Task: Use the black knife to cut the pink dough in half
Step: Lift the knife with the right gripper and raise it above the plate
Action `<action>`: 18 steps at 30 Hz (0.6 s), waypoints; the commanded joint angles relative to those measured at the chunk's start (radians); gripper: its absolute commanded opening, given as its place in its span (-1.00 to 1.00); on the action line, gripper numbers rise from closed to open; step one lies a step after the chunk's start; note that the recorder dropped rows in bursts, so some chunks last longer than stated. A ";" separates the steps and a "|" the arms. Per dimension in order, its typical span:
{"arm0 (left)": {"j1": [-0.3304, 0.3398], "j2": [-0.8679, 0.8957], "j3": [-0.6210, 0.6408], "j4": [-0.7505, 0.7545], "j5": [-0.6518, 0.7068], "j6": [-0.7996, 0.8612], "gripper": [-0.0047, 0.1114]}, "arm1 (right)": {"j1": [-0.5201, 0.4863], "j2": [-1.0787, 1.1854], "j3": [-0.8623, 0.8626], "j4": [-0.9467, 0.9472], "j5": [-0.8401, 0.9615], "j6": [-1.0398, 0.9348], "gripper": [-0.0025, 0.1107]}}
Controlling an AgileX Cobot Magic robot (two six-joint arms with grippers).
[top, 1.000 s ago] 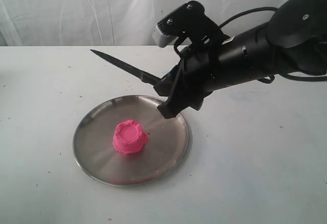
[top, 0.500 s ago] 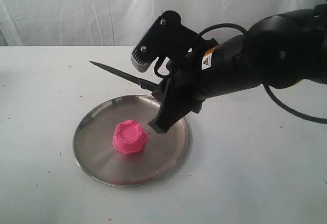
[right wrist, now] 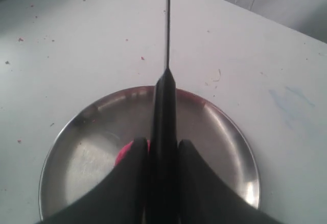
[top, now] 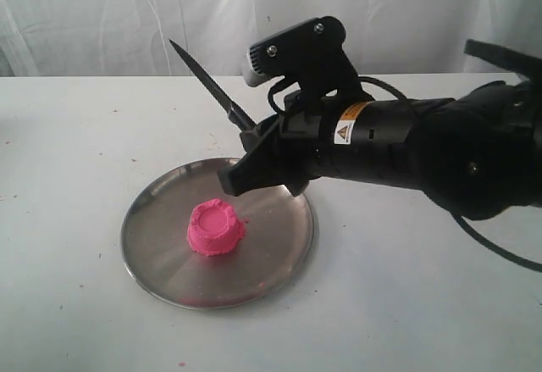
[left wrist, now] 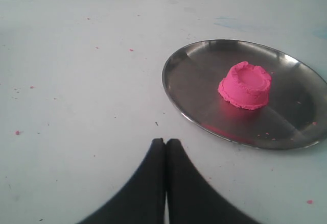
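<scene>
— So where's everything from over here?

— From the room side, the right claw (top: 246,169) hangs above the steel plate (top: 161,270), pinched on the handle of the black knife (top: 207,88). The blade slants up and away, tip high over the counter (top: 423,304). The pink dough (top: 215,227) sits whole near the middle of the plate, just below and in front of the claw, not touched

— And the left arm's camera?

— The left claw (left wrist: 165,147) is pressed together with nothing in it, low over bare counter. The plate (left wrist: 176,99) lies well off to one side with the dough (left wrist: 246,85) on it, dented top up, uncut

— The right arm's own camera?

— You look straight along the knife (right wrist: 166,25). Its handle is wedged between the two fingers (right wrist: 130,178), and the blade shows as a thin edge-on line running out past the plate rim (right wrist: 245,147). Only a sliver of the dough (right wrist: 127,150) peeks out beside one finger

— What worries you?

— The tip points up, so I'd guess the wrist has to swing it down before any cut. If the blade lands off the dent, the halves come out lopsided. The dough looks soft, so it may squash or cling to the blade. And a hard push near the rim could skid or tip the plate, since nothing holds it
</scene>
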 commanded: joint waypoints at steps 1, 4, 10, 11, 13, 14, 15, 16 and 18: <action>0.003 -0.004 0.004 -0.002 -0.003 0.003 -0.92 | 0.003 -0.033 0.019 0.000 0.000 0.020 -0.94; 0.003 -0.004 0.004 -0.002 -0.003 0.003 -0.92 | 0.003 -0.061 0.019 0.000 0.024 0.020 -0.94; 0.003 -0.004 0.004 -0.002 -0.003 0.003 -0.92 | 0.003 -0.091 0.019 0.000 0.022 0.020 -0.96; 0.003 -0.004 0.004 -0.002 -0.003 0.003 -0.92 | 0.003 -0.093 0.019 0.000 0.024 0.020 -0.96; 0.003 -0.004 0.004 -0.002 -0.003 0.003 -0.92 | 0.003 -0.093 0.019 0.000 0.034 0.020 -0.96; 0.003 -0.004 0.004 -0.002 -0.003 0.003 -0.92 | 0.003 -0.093 0.019 0.000 0.038 0.020 -0.96; 0.003 -0.004 0.004 -0.002 -0.003 0.003 -0.92 | 0.003 -0.093 0.019 0.000 0.041 0.020 -0.96; 0.003 -0.004 0.004 -0.002 -0.003 0.003 -0.92 | 0.003 -0.093 0.019 0.000 0.046 0.020 -0.96; 0.003 -0.004 0.004 -0.002 -0.003 0.003 -0.92 | 0.003 -0.093 0.019 0.000 0.052 0.020 -0.96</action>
